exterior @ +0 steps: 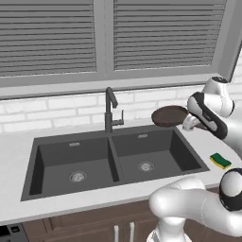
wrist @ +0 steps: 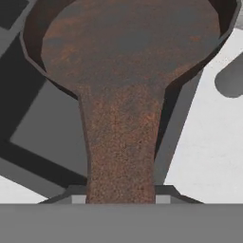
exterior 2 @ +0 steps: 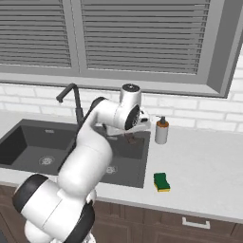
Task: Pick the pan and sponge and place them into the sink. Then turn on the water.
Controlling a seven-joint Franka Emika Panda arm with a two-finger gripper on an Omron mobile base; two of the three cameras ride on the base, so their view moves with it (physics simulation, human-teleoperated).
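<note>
While the pan (exterior: 169,116) hangs in the air above the back right corner of the sink (exterior: 47,163), the claw (wrist: 121,197) pinches its handle, with the finger tips (wrist: 163,199) pressed against both sides. The sponge (exterior: 220,160) lies on the counter (exterior 2: 204,161) to the right of the sink, well apart from the pan, and the faucet (exterior: 111,109) stands behind the divider.

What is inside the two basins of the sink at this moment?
Each basin of the sink holds just a round metal drain; no water, no sponge. The pan hangs in the claw above the right basin's back corner, not in it. The arm leaves that basin's front in view.
</note>
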